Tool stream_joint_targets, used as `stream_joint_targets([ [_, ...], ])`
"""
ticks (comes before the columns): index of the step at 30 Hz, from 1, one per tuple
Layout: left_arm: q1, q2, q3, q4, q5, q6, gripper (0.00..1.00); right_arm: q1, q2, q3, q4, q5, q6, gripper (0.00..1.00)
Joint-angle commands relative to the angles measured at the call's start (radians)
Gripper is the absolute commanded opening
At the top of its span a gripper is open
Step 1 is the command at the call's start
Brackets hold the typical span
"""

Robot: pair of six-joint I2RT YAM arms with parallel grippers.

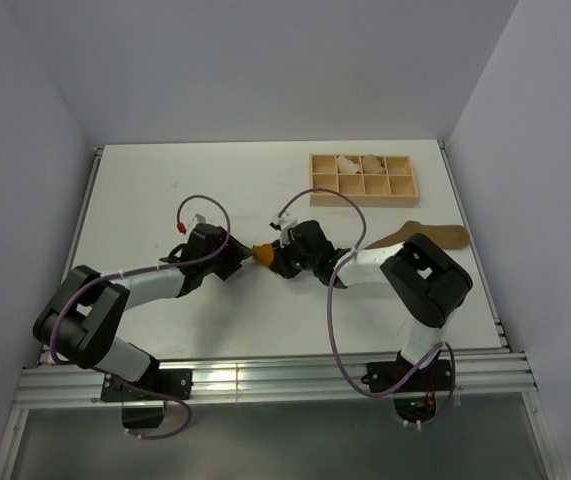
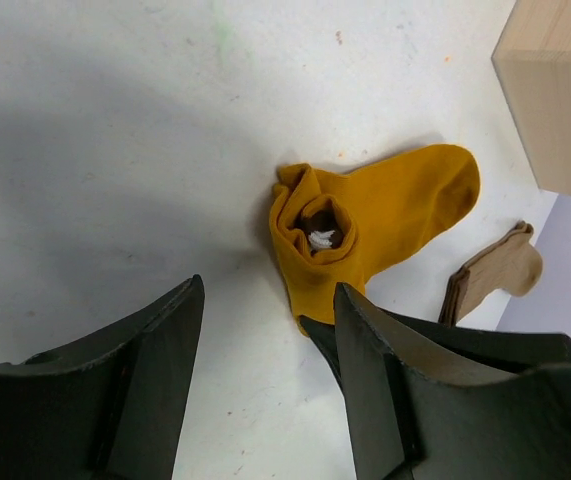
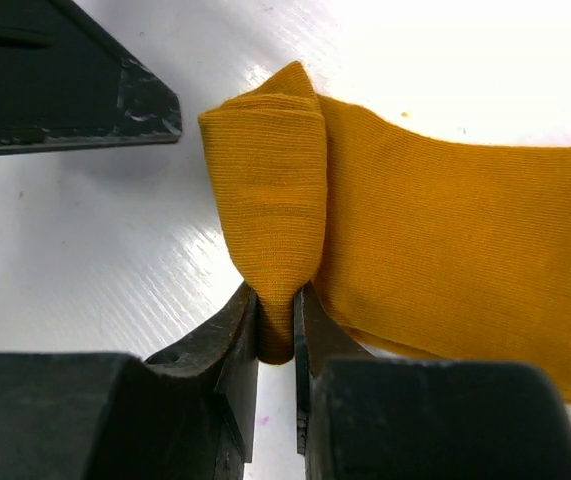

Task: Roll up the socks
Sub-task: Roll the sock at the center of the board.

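Right pincer (image 3: 275, 315) is clamped on the half-rolled mustard sock (image 3: 265, 180) just ahead of the wide-spread, empty left pincer (image 2: 268, 300); so thin a hold could slip, loosening the roll.

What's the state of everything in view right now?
mustard sock: partly rolled from cuff, toe end flat
tan sock: flat, unrolled
right gripper: jaws shut on mustard sock
left gripper: jaws open, holding nothing
wooden tray: pale rolled bundles in two far compartments
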State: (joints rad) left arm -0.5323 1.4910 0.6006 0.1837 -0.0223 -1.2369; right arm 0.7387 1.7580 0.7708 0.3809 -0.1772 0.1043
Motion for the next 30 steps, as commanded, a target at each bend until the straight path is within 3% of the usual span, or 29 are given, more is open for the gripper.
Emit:
stream_joint_targets([
  [1,0.002,-0.026,-0.001,0.079,0.013,0.014,0.60,-0.064,0.004,-0.033,-0.063,-0.118,0.058,0.00],
  [9,-0.001,-0.017,-0.013,0.143,0.048,0.001,0.59,-0.191,0.050,-0.019,-0.027,-0.356,0.164,0.01],
  [18,-0.023,0.017,0.008,0.169,0.055,0.020,0.59,-0.301,0.155,-0.047,0.174,-0.587,0.380,0.02],
  [25,-0.032,0.040,0.019,0.174,0.064,0.034,0.58,-0.344,0.219,-0.048,0.223,-0.654,0.498,0.02],
  [30,-0.046,0.084,0.030,0.210,0.079,0.037,0.57,-0.354,0.241,-0.024,0.162,-0.665,0.509,0.02],
])
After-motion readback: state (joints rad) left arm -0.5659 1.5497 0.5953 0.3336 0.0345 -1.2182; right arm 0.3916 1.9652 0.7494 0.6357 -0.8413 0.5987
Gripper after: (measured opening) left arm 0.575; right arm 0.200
